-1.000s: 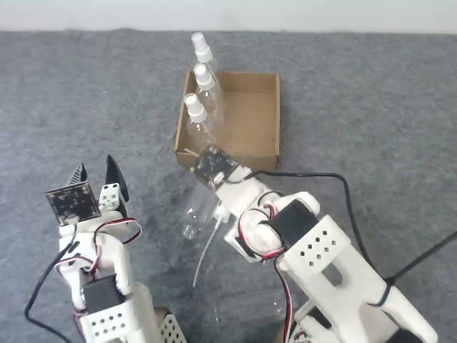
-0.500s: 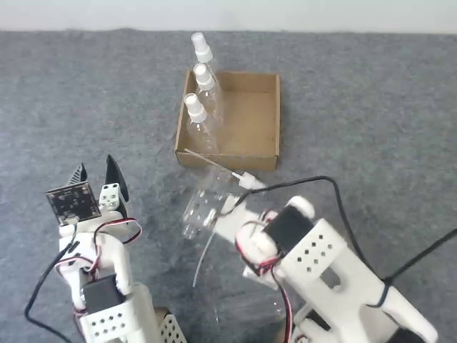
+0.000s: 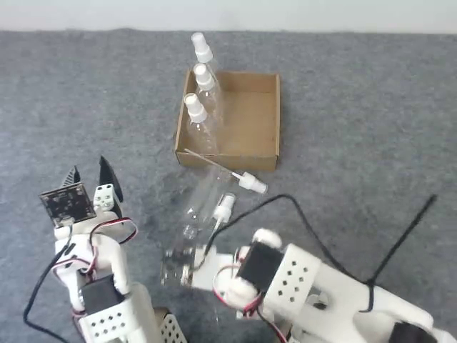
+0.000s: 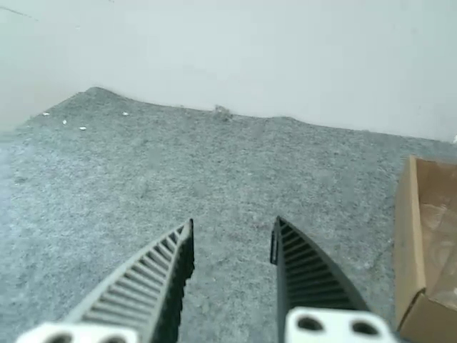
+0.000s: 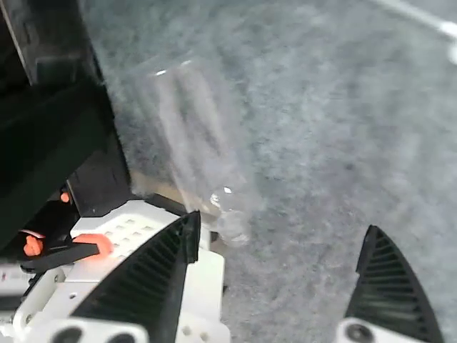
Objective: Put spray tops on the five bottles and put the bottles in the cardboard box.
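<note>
Three bottles with spray tops (image 3: 194, 108) stand along the left wall of the cardboard box (image 3: 246, 121). Two clear topless bottles lie on the carpet in front of the box, one at mid-table (image 3: 203, 196) and one nearer (image 3: 177, 259). Two loose spray tops lie beside them, one (image 3: 251, 183) close to the box's front and the other (image 3: 225, 207) just below it. My right gripper (image 5: 282, 223) is open and empty, low over the carpet, facing a lying bottle (image 5: 200, 143). At the near left my left gripper (image 3: 87, 168) (image 4: 233, 225) is open and empty.
Grey carpet covers the table. The right arm's base (image 5: 50, 143) stands close beside the lying bottle in the right wrist view. The box's corner (image 4: 421, 236) shows in the left wrist view. A black cable (image 3: 400, 243) trails to the right.
My right arm has drawn back from the box's front edge and turned. A spray top now lies free by the box. My left arm shifted slightly.
</note>
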You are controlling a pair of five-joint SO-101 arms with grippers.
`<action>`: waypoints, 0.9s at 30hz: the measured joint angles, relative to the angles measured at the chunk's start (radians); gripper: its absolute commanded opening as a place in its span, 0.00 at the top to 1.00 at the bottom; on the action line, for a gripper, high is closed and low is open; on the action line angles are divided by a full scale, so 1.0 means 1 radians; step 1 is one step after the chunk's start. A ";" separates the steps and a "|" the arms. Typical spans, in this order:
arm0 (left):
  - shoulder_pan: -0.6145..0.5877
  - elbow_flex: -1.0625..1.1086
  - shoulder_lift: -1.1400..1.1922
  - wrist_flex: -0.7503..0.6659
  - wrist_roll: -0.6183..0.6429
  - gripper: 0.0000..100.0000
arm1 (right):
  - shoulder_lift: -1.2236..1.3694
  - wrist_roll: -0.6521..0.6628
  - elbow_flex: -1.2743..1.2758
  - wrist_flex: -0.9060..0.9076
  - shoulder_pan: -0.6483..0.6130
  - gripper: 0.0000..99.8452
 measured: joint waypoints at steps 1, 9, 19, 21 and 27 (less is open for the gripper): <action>-0.006 0.000 0.000 -0.009 0.000 0.84 | 0.000 -0.023 0.026 -0.021 -0.021 0.69; -0.018 0.014 0.000 -0.021 0.000 0.84 | 0.000 -0.107 0.123 -0.166 -0.181 0.69; -0.018 0.014 0.000 -0.021 0.000 0.84 | 0.000 -0.112 0.325 -0.407 -0.207 0.70; -0.018 0.014 0.000 -0.021 0.000 0.84 | 0.000 -0.112 0.356 -0.439 -0.209 0.70; -0.018 0.014 0.000 -0.021 0.000 0.84 | 0.000 -0.112 0.399 -0.474 -0.206 0.70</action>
